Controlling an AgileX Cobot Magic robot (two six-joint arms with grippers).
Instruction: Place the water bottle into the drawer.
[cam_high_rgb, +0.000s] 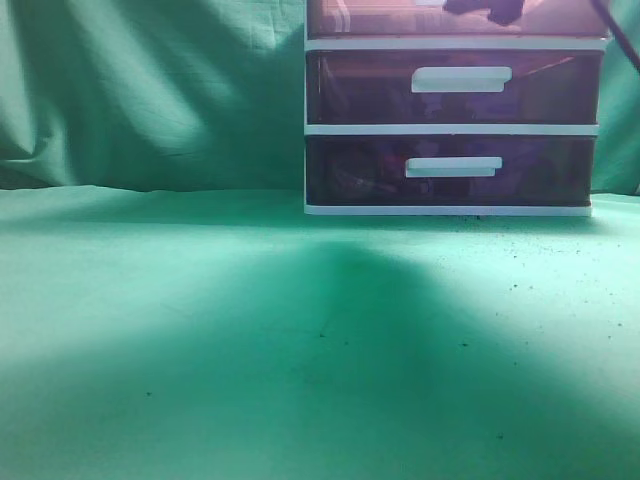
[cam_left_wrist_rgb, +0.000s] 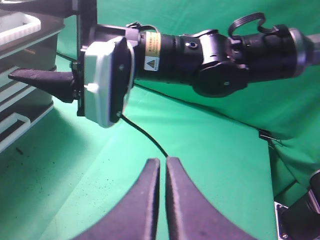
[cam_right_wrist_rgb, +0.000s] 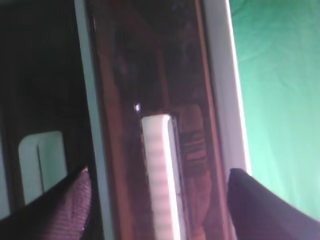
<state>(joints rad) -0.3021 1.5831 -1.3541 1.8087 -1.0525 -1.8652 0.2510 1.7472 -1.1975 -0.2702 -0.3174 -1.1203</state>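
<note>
Right wrist view: right gripper gapes astride the top drawer and its white bar handle, probably light, slick plastic. Left gripper pinched together, idle. No bottle visible.

The right arm is black and round like a thick pipe, with a yellow warning sticker. A white box sits at its end. A thin black cable hangs from it. The left pincer has two dark, curved fingers.
</note>
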